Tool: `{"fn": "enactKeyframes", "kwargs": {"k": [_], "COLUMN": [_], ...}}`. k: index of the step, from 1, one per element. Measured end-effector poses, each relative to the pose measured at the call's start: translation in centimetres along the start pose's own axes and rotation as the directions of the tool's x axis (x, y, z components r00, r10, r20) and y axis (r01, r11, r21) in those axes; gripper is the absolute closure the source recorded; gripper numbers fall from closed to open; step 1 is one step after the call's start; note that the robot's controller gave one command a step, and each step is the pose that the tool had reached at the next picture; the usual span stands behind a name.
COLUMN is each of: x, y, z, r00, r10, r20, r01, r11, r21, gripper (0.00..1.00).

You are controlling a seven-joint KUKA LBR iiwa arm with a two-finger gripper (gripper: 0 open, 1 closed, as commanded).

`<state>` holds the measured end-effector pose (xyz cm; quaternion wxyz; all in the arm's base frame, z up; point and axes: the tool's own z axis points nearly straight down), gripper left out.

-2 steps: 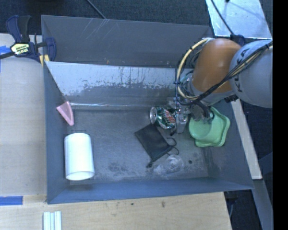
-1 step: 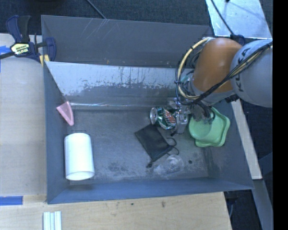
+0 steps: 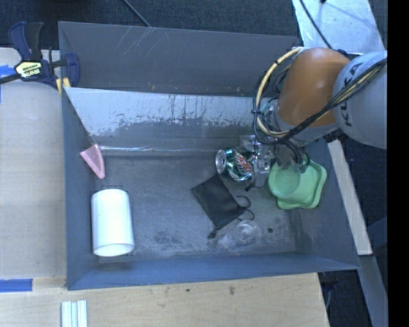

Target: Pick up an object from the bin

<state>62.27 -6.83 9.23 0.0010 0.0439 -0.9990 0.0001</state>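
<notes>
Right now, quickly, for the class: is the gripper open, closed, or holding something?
Gripper: cannot be told; it is low beside the shiny crumpled can, next to the green dish.

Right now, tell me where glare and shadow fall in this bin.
Camera view: light washes the bin's back wall pale, with dark streaks; the white roll is the brightest thing, a thin shadow at its near end; the crumpled can by the pincer glints; the black pouch is dark, its detail hard to read.
</notes>
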Motion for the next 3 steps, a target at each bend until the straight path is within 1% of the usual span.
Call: {"fn": "enactKeyframes", "kwargs": {"k": [1,2,3], "x": [-0.2,-0.3,-0.3], "y": [0.0,-0.1,-0.1], "z": [-1.8,-2.8,-3.5], "r00": [1.0,1.0,1.0], "r10": [0.0,0.0,0.0], "r20": [0.008,0.012,0.009], "r01": [0.0,0.0,0.0], "r11": [1.0,1.0,1.0], "r21": [0.002,0.002,0.002], "gripper": [1.0,1.0,1.0]}}
